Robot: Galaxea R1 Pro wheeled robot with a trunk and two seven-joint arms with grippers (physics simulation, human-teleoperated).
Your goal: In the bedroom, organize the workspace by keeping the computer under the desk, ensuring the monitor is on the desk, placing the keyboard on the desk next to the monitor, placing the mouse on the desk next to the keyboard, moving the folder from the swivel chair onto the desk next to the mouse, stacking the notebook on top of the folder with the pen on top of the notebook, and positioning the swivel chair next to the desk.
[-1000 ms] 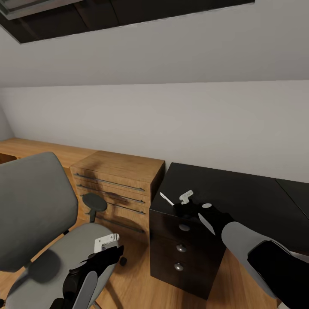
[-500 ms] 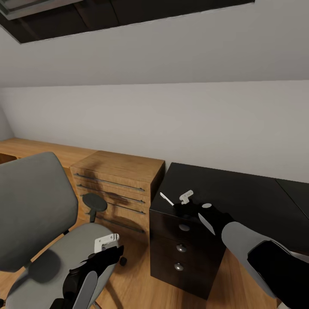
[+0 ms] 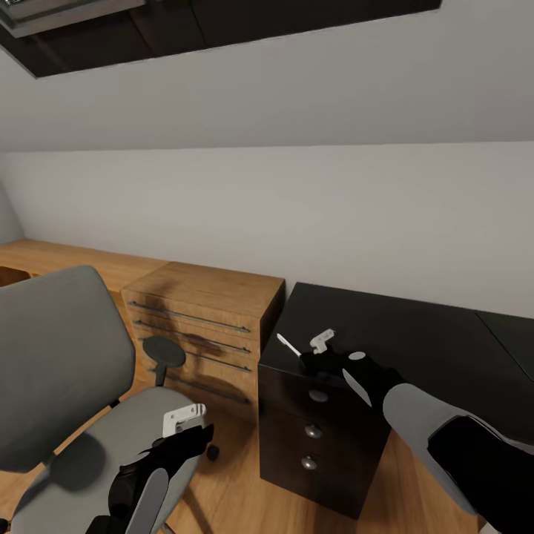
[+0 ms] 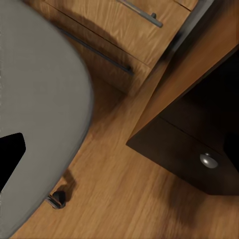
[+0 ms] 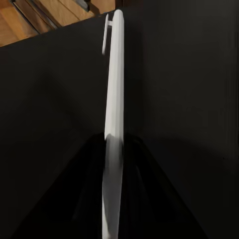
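One pen [image 3: 288, 344], thin and white, is clamped in the right gripper [image 3: 305, 355] over the near left corner of the black desk [image 3: 415, 334], its long axis running out ahead of the fingers toward the wooden cabinet [image 3: 204, 315]. The left gripper [image 3: 185, 423] hangs well apart over the one swivel chair [image 3: 67, 371]; I cannot tell whether its fingers are parted.

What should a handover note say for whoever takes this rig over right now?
Right gripper: shut on the pen, held over the desk corner above the drawer unit.
Left gripper: above the swivel chair seat, holding nothing visible; open or shut is unclear.
Done: pen picked up.
Left: set the pen on the notebook; confirm everything else.
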